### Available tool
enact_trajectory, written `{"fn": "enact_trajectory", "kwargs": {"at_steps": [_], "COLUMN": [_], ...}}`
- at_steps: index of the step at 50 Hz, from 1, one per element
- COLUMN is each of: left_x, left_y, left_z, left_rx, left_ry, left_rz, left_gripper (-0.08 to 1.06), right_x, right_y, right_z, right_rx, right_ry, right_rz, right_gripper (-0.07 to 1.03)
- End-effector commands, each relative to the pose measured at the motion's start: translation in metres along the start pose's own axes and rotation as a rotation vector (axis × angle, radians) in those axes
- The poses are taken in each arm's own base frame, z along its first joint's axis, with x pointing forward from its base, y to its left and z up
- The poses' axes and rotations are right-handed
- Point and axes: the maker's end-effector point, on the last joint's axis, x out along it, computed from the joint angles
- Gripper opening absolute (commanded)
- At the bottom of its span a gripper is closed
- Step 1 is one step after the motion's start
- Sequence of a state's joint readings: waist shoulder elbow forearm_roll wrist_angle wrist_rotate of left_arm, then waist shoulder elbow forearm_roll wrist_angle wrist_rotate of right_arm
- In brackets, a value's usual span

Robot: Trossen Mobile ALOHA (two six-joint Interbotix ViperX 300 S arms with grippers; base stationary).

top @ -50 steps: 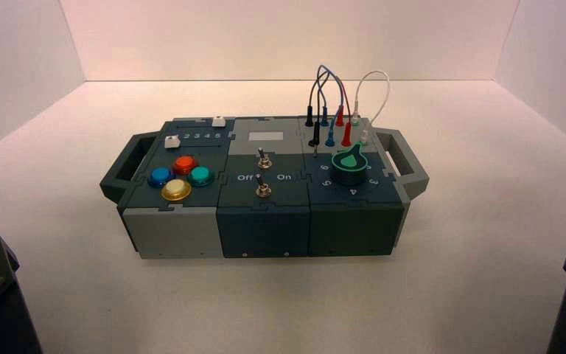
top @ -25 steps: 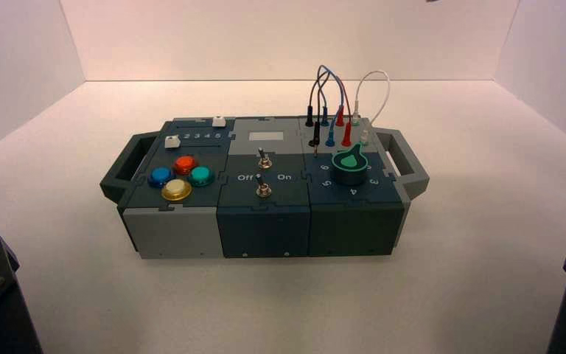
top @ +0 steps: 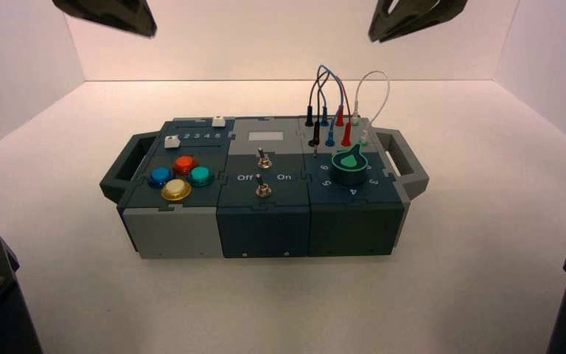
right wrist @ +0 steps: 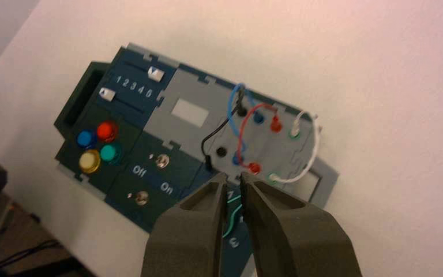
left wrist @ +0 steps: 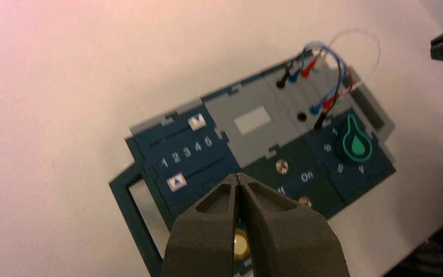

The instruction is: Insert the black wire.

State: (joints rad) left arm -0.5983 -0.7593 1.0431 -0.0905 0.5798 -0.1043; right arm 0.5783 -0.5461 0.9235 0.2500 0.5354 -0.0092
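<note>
Your right claw (right wrist: 233, 176), fingers apart, high above box (top: 265, 228) | black wire (right wrist: 214, 134) below it, 1 plug (right wrist: 209, 164) beside black socket (right wrist: 221, 152) | left claw (left wrist: 237, 175) also above, fingers together | pale worktop (top: 265, 306), pale walls (top: 265, 40)

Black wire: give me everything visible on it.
The black wire is a thin, flexible, plastic-looking cable, arched above the light grey panel at the box's back right, with a slim black plug at each end. The back plug stands upright, seated leftmost in the back row. The front plug is out: its bare metal tip shows, beside the empty black socket. Neither gripper touches the wire. Whether it touches the blue wire or the tip meets the panel, I can't tell.
</note>
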Motion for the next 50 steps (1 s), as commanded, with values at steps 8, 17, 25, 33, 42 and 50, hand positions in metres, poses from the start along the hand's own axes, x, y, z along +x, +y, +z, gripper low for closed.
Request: {"fn": "enact_trajectory", "kwargs": {"at_steps": [8, 17, 25, 33, 42, 50], "left_x": [0.006, 0.01, 0.013, 0.017, 0.018, 0.018], "left_y": [-0.003, -0.003, -0.002, -0.002, -0.002, -0.002], "left_z": [0.002, 0.005, 0.005, 0.005, 0.005, 0.005], "left_rx": [-0.007, -0.003, 0.004, 0.004, 0.009, 0.012], "left_ry": [0.026, 0.036, 0.046, 0.061, 0.069, 0.069], "left_rz": [-0.003, -0.002, 0.003, 0.006, 0.007, 0.007], "left_gripper": [-0.03, -0.03, -0.03, -0.03, -0.03, -0.03], "right_x": [0.019, 0.041, 0.058, 0.073, 0.085, 0.089], "right_y": [0.012, 0.017, 0.029, 0.036, 0.035, 0.034], "right_z": [0.0, -0.005, -0.005, -0.005, -0.01, -0.012], "right_rx": [0.031, 0.048, 0.031, 0.021, 0.026, 0.027], "right_ry": [0.136, 0.256, 0.32, 0.389, 0.451, 0.469], "right_rz": [0.033, 0.045, 0.059, 0.064, 0.059, 0.054], "right_gripper": [0.24, 0.28, 0.28, 0.33, 0.35, 0.36]}}
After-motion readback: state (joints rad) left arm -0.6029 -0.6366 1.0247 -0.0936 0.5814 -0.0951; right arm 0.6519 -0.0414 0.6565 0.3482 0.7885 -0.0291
